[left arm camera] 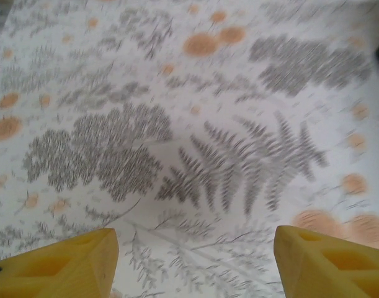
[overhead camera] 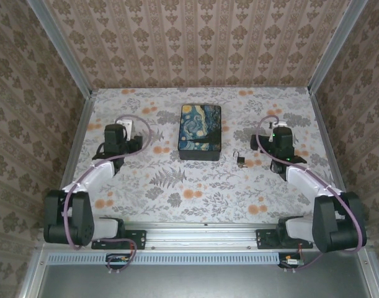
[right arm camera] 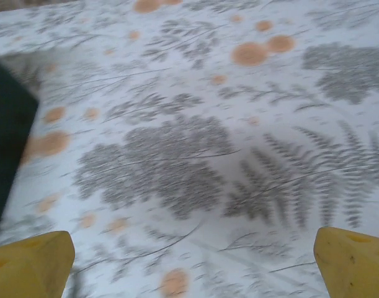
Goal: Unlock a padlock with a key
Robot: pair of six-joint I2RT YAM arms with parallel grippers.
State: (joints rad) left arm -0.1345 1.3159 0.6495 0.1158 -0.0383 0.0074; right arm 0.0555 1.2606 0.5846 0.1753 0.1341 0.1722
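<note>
The tiny black padlock (overhead camera: 239, 161) lies on the floral table just right of the black box, its dark shackle pointing toward the back. I cannot make out the key. My right gripper (overhead camera: 268, 144) hovers a short way right of the padlock. In the right wrist view its yellow fingers (right arm camera: 31, 266) stand wide apart, so the right gripper (right arm camera: 192, 267) is open with only blurred tablecloth between them. My left gripper (overhead camera: 131, 144) is left of the box. In the left wrist view the left gripper (left arm camera: 195, 267) is open and empty too.
A black box (overhead camera: 200, 131) with a blue-and-yellow painted lid sits mid-table between the arms; its dark edge (right arm camera: 6, 143) shows at the left of the right wrist view. Patterned walls (overhead camera: 195, 43) enclose the table on three sides.
</note>
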